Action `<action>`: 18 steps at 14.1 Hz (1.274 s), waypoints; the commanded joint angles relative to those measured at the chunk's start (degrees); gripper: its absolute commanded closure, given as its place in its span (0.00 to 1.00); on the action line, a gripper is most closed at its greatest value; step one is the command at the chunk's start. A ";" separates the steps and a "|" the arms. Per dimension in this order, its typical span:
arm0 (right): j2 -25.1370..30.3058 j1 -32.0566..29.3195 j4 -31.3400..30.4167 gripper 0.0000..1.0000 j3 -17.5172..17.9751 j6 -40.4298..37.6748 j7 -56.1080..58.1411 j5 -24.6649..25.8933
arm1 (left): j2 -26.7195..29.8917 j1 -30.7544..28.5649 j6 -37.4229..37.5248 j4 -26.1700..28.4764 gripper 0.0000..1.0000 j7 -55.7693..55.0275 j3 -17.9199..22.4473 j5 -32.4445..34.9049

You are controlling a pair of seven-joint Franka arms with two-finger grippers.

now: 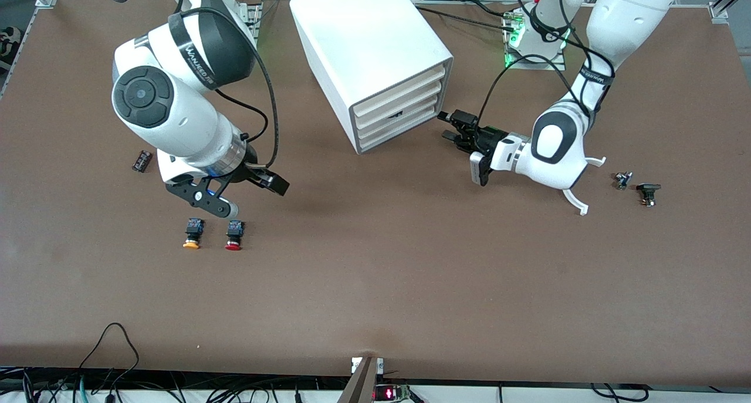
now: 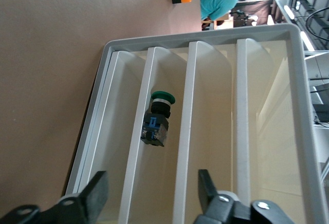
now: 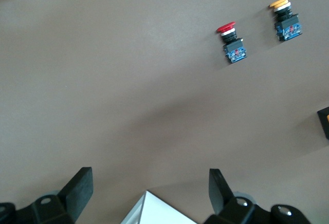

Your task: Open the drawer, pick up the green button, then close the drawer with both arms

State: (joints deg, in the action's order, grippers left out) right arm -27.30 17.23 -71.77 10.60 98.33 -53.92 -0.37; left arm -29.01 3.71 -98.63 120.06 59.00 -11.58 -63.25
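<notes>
The white drawer cabinet (image 1: 375,51) stands at the middle of the table's robot side, and its four drawers look flush. In the left wrist view the green-capped button (image 2: 157,118) with its black-and-blue body shows inside one of the cabinet's open compartments. My left gripper (image 1: 447,127) is open and empty just in front of the drawers, level with them; its fingers (image 2: 97,193) are before the open compartments. My right gripper (image 1: 251,196) is open and empty, high over the table above the red-capped and yellow-capped buttons. It also shows in the right wrist view (image 3: 149,183).
A yellow-capped button (image 1: 192,233) and a red-capped button (image 1: 234,235) lie side by side toward the right arm's end, also in the right wrist view (image 3: 231,41). A small black part (image 1: 141,160) lies nearby. Two small parts (image 1: 623,180) (image 1: 648,193) lie toward the left arm's end.
</notes>
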 commanded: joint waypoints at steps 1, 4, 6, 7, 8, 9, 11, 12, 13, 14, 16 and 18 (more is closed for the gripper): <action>-3.02 1.93 5.22 0.00 -0.14 -1.30 -5.47 0.46 | -4.64 -0.10 -0.24 0.52 0.44 6.81 -1.07 -4.67; -5.04 3.95 7.68 0.00 -0.14 -0.60 -11.19 0.28 | -7.98 -0.02 -0.33 1.58 0.49 11.30 -2.48 -8.98; -6.79 5.53 10.06 0.00 -0.14 -0.51 -15.14 0.28 | -8.52 0.07 -0.33 2.81 0.50 12.01 -2.74 -9.96; -7.76 6.32 11.37 0.00 -0.14 -0.25 -17.25 0.28 | -8.69 0.25 -0.33 3.25 0.50 12.10 -2.83 -10.05; -8.47 6.76 12.26 0.00 -0.05 0.19 -19.45 0.19 | -8.69 1.21 -0.33 3.78 0.54 12.45 -2.74 -10.05; -8.73 7.20 12.44 0.00 -0.05 1.06 -21.03 0.11 | -8.78 1.91 -0.42 4.04 0.55 12.80 -2.74 -10.57; -9.00 7.99 12.44 0.00 0.04 2.29 -23.41 0.02 | -8.78 2.97 -0.51 4.84 0.55 12.89 -2.74 -12.06; -9.26 8.26 12.53 0.00 0.21 2.91 -24.55 0.02 | -8.78 3.15 -0.77 5.36 0.55 12.89 -2.74 -12.16; -9.35 8.87 12.53 0.00 0.21 3.52 -25.61 0.02 | -8.78 3.24 -1.56 5.54 0.55 12.89 -2.74 -12.16; -9.53 9.23 12.53 0.00 0.21 4.23 -26.75 0.02 | -8.78 3.58 -1.82 6.06 0.55 12.89 -2.74 -12.24; -9.88 9.49 12.53 0.00 0.21 5.81 -29.47 -0.07 | -8.78 4.03 -2.62 6.24 0.55 12.89 -2.74 -12.42; -9.97 9.84 12.62 0.00 0.30 5.99 -30.10 -0.59 | -8.78 4.46 -2.62 6.33 0.60 12.89 -2.74 -13.30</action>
State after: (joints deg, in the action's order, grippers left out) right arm -35.85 26.55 -61.59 10.63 104.31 -82.16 -0.43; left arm -38.33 7.20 -100.32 125.44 69.91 -14.41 -74.00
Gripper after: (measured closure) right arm 0.000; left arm 0.546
